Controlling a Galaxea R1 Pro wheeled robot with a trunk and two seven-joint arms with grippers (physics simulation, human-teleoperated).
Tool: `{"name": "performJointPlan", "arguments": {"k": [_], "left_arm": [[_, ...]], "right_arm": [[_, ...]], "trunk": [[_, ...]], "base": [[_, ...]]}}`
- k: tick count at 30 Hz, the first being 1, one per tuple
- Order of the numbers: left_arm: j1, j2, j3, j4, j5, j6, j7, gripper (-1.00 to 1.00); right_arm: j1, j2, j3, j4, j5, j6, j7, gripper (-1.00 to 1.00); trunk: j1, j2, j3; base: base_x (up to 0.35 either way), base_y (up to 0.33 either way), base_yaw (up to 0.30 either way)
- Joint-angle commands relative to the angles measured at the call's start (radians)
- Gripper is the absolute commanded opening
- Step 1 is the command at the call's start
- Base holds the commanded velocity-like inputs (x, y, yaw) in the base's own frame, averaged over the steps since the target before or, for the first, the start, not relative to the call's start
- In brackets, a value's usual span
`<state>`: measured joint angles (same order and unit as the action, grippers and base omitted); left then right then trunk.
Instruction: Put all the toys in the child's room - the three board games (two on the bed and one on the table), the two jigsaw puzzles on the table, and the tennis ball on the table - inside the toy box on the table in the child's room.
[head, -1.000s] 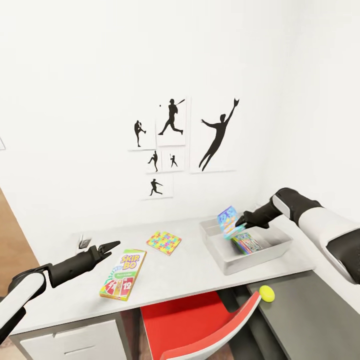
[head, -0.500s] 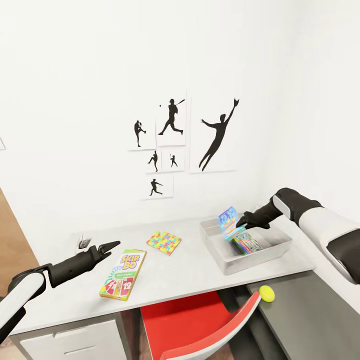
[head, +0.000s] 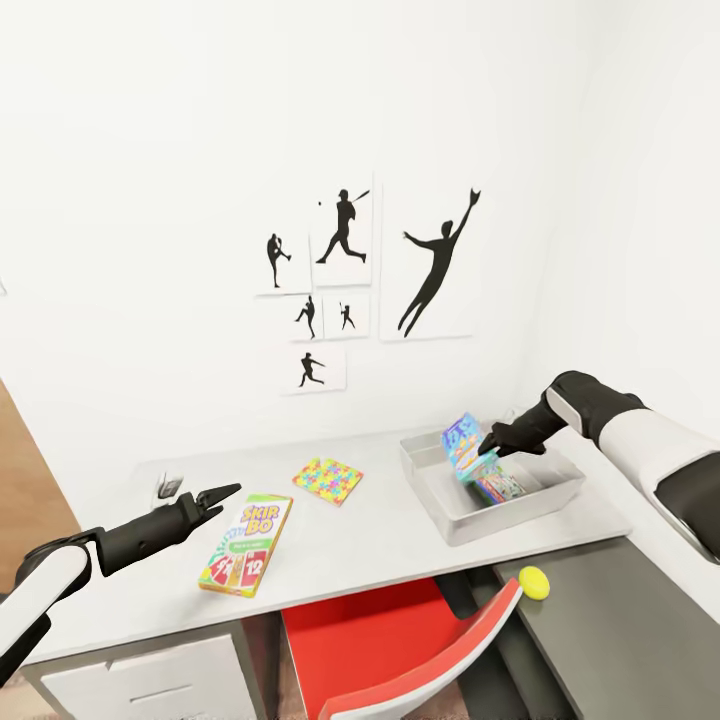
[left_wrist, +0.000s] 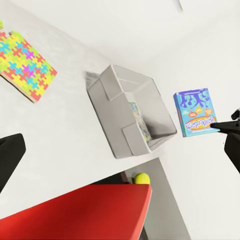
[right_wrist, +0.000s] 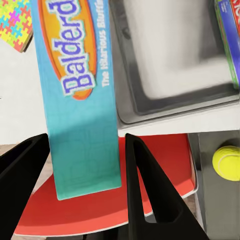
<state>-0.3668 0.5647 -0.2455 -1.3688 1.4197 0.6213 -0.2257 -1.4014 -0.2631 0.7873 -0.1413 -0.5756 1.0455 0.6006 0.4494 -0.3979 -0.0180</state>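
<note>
Over the toy box (head: 560, 492) — right jaws grip one blue game (head: 462, 441); left jaws (head: 222, 493) parted.

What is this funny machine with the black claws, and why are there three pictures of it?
It is a robot with two arms, drawn by a computer. The big picture comes from a camera on its head. The other two come from cameras near each claw.

Its right gripper is pinching a blue game box above the grey toy box, which already has another game inside. Its left gripper is open and empty, beside the SKIP-BO box.

A jigsaw puzzle also lies on the white table. A yellow-green tennis ball sits on the lower dark part. A red chair stands underneath.
</note>
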Motion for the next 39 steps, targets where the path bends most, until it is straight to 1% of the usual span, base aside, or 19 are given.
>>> {"name": "performJointPlan", "arguments": {"k": [1,8,11,13,16,18,19,21,23,26,28,32,39], "left_arm": [[-0.001,0.001,-0.002,0.001,0.004,0.003,-0.001,1.0],[-0.001,0.001,-0.001,0.001,0.004,0.011,-0.002,1.0],[-0.001,0.002,0.001,-0.001,0.004,0.03,-0.003,1.0],[-0.001,0.002,0.012,-0.005,0.004,0.049,-0.003,1.0],[-0.001,0.002,0.06,-0.01,0.004,0.127,-0.003,1.0],[-0.001,0.001,0.131,-0.012,0.004,0.213,-0.003,1.0],[-0.001,0.001,0.151,-0.012,0.004,0.235,-0.003,1.0],[-0.002,0.0,0.226,-0.013,0.004,0.314,-0.002,1.0],[-0.006,0.001,0.284,-0.013,0.004,0.374,-0.001,1.0],[-0.011,0.005,0.325,-0.013,0.005,0.409,0.0,1.0],[-0.012,0.011,0.333,-0.011,0.006,0.417,0.0,1.0],[-0.013,0.016,0.334,-0.003,0.007,0.424,0.0,1.0],[-0.014,0.018,0.335,0.003,0.007,0.425,0.0,1.0]], "right_arm": [[-0.008,-0.001,0.008,-0.001,0.001,0.002,0.008,-1.0],[-0.028,0.002,0.006,-0.002,-0.004,0.002,0.008,-1.0],[-0.036,0.003,0.005,-0.003,-0.005,0.002,0.008,-1.0],[-0.047,0.002,0.006,-0.003,-0.005,0.002,0.009,-1.0],[-0.059,0.001,0.006,-0.003,-0.006,0.002,0.011,-1.0],[-0.067,0.002,0.005,-0.003,-0.008,0.002,0.012,-1.0],[-0.071,0.003,0.005,-0.003,-0.008,0.002,0.012,-1.0],[-0.087,0.008,0.005,-0.003,-0.008,0.002,0.014,-1.0],[-0.096,0.014,0.004,-0.003,-0.009,0.002,0.014,-1.0],[-0.1,0.019,0.003,-0.003,-0.007,0.002,0.014,-1.0],[-0.101,0.026,0.003,-0.003,-0.004,0.002,0.014,-1.0],[-0.102,0.044,0.005,-0.001,0.0,0.002,0.015,-1.0],[-0.102,0.049,0.007,0.006,0.002,0.002,0.015,-1.0]], "trunk": [[0.001,-0.002,-0.004],[0.001,-0.002,-0.015],[0.001,-0.002,-0.02],[0.001,-0.002,-0.023],[0.001,-0.002,-0.028],[0.001,-0.002,-0.032],[0.001,-0.002,-0.033],[0.001,-0.002,-0.037],[0.001,-0.002,-0.04],[0.001,-0.002,-0.045],[0.001,-0.002,-0.048],[0.001,-0.002,-0.055],[0.001,-0.002,-0.066]], "base": [[0.0,0.0,0.0],[0.0,0.0,0.0],[0.0,0.0,0.0],[0.0,0.0,0.0],[0.0,0.0,0.0],[0.0,0.0,0.0],[0.0,0.0,0.0],[0.0,0.0,0.0],[0.0,0.0,0.0],[0.0,0.0,0.0],[0.0,0.0,0.0],[0.0,0.0,0.0],[0.0,0.0,0.0]]}}
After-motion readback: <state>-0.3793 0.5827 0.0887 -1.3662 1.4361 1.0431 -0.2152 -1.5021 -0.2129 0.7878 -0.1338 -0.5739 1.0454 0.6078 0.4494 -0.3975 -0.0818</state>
